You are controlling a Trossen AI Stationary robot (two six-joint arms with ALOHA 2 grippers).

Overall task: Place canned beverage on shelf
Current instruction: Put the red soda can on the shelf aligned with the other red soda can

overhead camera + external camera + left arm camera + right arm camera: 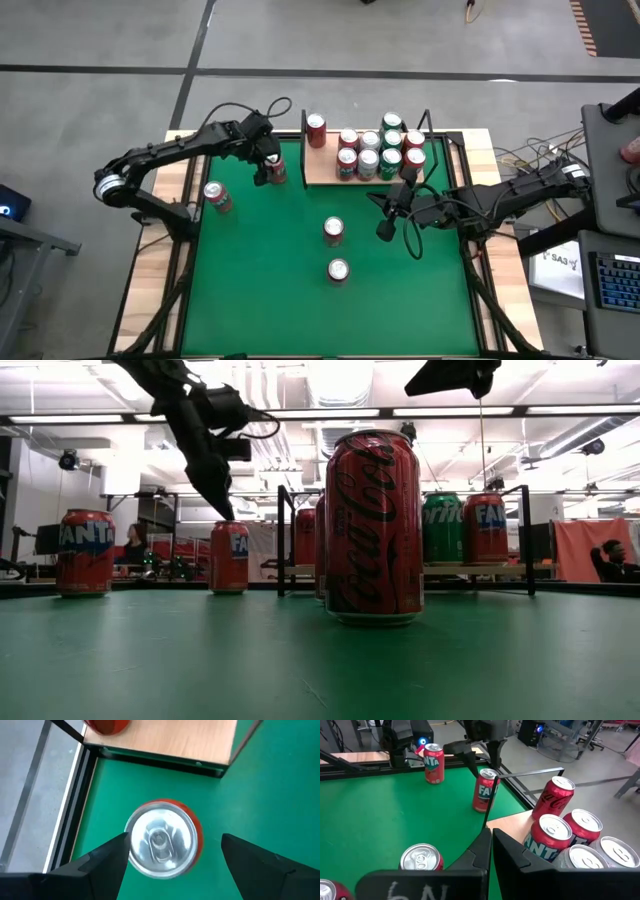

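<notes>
Left gripper (270,163) poised over a red Fanta can (162,839) on the green felt table (260,270).
Fingers spread wide, straddling the upright can, not gripping it (just beside the tan wooden shelf (325,170)); right gripper (390,215) rests closed nearby.

The left arm reaches from the table's left edge toward its far side, elbow bent, wrist turned down so that the left gripper (270,166) points at the tabletop with its two dark fingers (102,865) spread wide apart. The right arm comes in from the right edge and stretches high toward the middle, its right gripper (384,231) angled down and forward with the fingers (480,851) pressed together, nothing between them.
</notes>
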